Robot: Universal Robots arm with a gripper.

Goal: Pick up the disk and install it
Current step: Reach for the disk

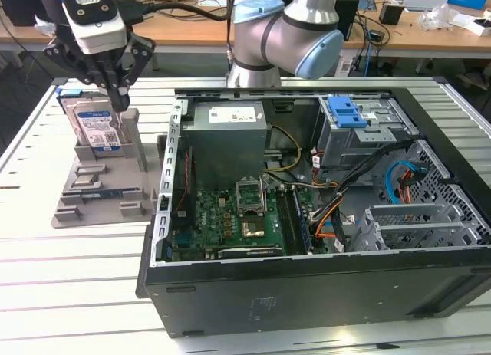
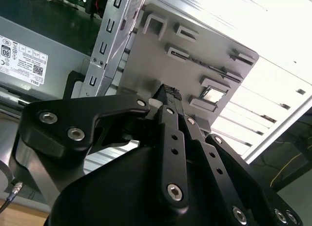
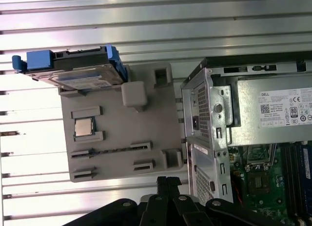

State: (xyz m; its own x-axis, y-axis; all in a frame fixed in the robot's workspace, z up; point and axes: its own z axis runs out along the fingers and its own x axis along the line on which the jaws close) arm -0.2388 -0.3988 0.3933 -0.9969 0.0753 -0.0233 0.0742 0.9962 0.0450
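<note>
Wide metal table [image 1: 69, 271] under the computer case [image 1: 307, 286]. Big and black, lid off, parts showing. At the case's far side in the exterior view, a grey and blue robot arm [image 1: 288, 41]. Just beside the case, on the exterior view's left, a grey tray [image 1: 100, 198]. Standing up in that tray, the disk [image 1: 93, 125], silver with blue rails. Just above the disk, the gripper [image 1: 120, 102], fingers pressed together, holding nothing.

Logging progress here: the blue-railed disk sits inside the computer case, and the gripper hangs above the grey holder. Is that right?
Not quite. The disk stands in the grey holder on the table, outside the computer case, as the exterior view shows. The gripper does hang above the grey holder.
</note>
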